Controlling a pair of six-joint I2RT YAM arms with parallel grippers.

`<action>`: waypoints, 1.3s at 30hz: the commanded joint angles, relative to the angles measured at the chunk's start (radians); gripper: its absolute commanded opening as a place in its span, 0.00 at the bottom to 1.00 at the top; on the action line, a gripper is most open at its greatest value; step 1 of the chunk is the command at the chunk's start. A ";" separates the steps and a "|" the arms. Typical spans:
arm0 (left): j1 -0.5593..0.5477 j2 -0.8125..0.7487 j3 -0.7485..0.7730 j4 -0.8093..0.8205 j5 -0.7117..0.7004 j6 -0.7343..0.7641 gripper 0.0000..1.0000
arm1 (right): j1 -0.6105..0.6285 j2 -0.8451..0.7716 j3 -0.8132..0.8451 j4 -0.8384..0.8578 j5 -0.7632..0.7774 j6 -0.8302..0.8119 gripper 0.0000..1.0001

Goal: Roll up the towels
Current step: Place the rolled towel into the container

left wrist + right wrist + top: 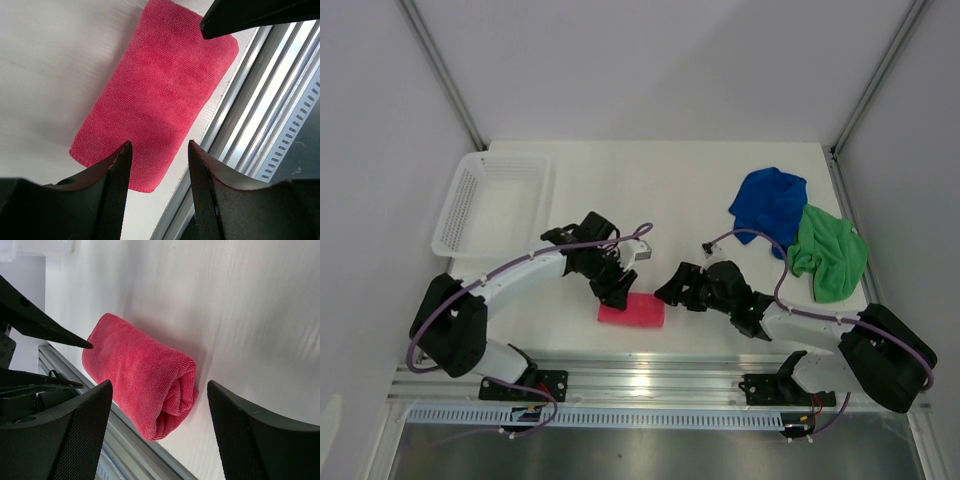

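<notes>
From above: pink-red microfibre towel (632, 310), rolled into a short cylinder, just beyond the aluminium rail (650, 375). Crumpled royal blue towel (770, 205) and bright green towel (830, 255) well apart from that rail, not yet rolled.

Left wrist: left fingers (117, 170) half apart, holding nothing, above the pink-red towel beside the rail.

Right wrist: right fingers (85, 425) spread wide, empty, facing its spiral end.

Soft, light, probably quick to unroll; best pinched at a hem or corner.

A pink-red towel (145, 380), rolled into a tight cylinder, is shown lying on the white table (235, 295), its spiral end turned toward the camera. It is framed by the right gripper (159, 385), whose fingers (75, 440) are spread wide with nothing held between them. The roll's far end is reached by a dark fingertip of the left gripper (87, 365); contact cannot be judged. A metal rail (125, 455) is seen just beside the roll.
</notes>
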 commanded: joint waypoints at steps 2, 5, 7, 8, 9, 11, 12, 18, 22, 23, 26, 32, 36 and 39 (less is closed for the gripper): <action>-0.003 0.024 -0.007 0.017 0.005 0.022 0.52 | -0.010 0.058 -0.032 0.147 -0.035 0.095 0.79; -0.007 0.047 -0.008 0.014 0.008 0.022 0.52 | -0.020 0.117 -0.066 0.227 -0.065 0.135 0.78; -0.011 0.058 -0.014 0.015 0.008 0.024 0.52 | -0.020 0.163 -0.069 0.251 -0.075 0.140 0.78; -0.013 0.060 -0.017 0.018 0.008 0.024 0.52 | -0.020 0.180 -0.069 0.276 -0.087 0.141 0.78; -0.016 0.060 -0.019 0.020 0.008 0.022 0.52 | -0.018 0.194 -0.072 0.291 -0.093 0.143 0.78; -0.023 0.060 -0.020 0.023 0.004 0.024 0.52 | -0.018 0.226 -0.084 0.345 -0.104 0.157 0.78; -0.026 0.063 -0.023 0.024 0.001 0.024 0.52 | -0.015 0.237 -0.090 0.362 -0.108 0.160 0.77; -0.033 0.079 -0.019 0.024 0.001 0.024 0.52 | -0.009 0.274 -0.110 0.422 -0.127 0.183 0.74; -0.033 0.078 -0.011 0.021 -0.005 0.031 0.52 | 0.000 0.302 -0.115 0.445 -0.136 0.190 0.73; -0.033 0.073 -0.010 0.020 -0.010 0.031 0.52 | 0.000 0.311 -0.122 0.466 -0.139 0.195 0.72; -0.033 0.067 -0.011 0.021 -0.010 0.031 0.52 | 0.000 0.335 -0.125 0.502 -0.153 0.203 0.71; -0.033 0.061 -0.024 0.026 -0.024 0.037 0.52 | -0.003 0.380 -0.141 0.569 -0.165 0.207 0.66; -0.033 0.061 -0.027 0.027 -0.027 0.039 0.52 | -0.003 0.386 -0.159 0.604 -0.162 0.221 0.52; -0.033 0.064 -0.025 0.024 -0.027 0.040 0.52 | -0.001 0.385 -0.159 0.615 -0.165 0.227 0.45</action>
